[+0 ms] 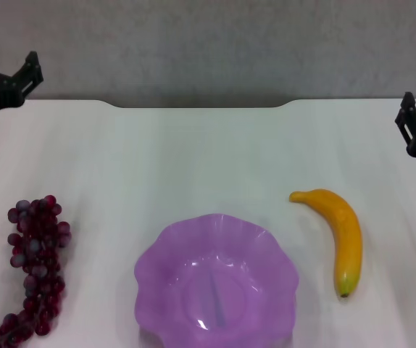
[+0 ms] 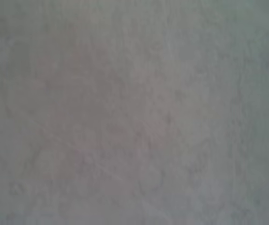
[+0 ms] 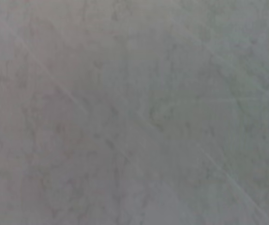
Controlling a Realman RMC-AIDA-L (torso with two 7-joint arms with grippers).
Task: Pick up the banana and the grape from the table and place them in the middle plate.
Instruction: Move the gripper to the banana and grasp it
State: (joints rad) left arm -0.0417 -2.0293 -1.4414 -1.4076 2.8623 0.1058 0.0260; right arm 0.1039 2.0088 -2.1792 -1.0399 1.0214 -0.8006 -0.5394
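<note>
Grape (image 1: 35,270) left; middle plate (image 1: 217,284) centre; banana (image 1: 338,235) right

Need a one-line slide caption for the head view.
Empty plate between grapes and banana; left gripper and right gripper parked.

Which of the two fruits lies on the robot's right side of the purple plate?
The banana, smooth and yellow, right of the middle plate. The grape, a dark bunch, lies left.
</note>
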